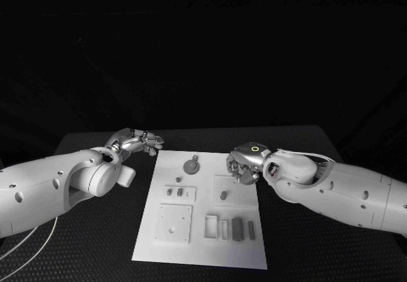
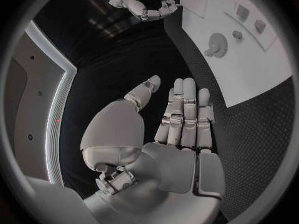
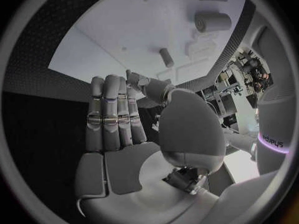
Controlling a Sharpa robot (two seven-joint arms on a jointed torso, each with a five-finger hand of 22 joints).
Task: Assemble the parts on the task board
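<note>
Black table (image 1: pixel 102 235) under a dark backdrop, white board (image 1: pixel 206 254) centred. 2 hands, both holding nothing: left hand (image 1: pixel 136 141) off the board's far-left corner, fingers straight and side by side in its wrist view; right hand (image 1: pixel 245 162) over the board's right edge, fingers loosely curled. Gear (image 1: pixel 192 167) lay near the far end; the smaller grey parts couldn't be counted reliably. No legible writing on the board.
</note>
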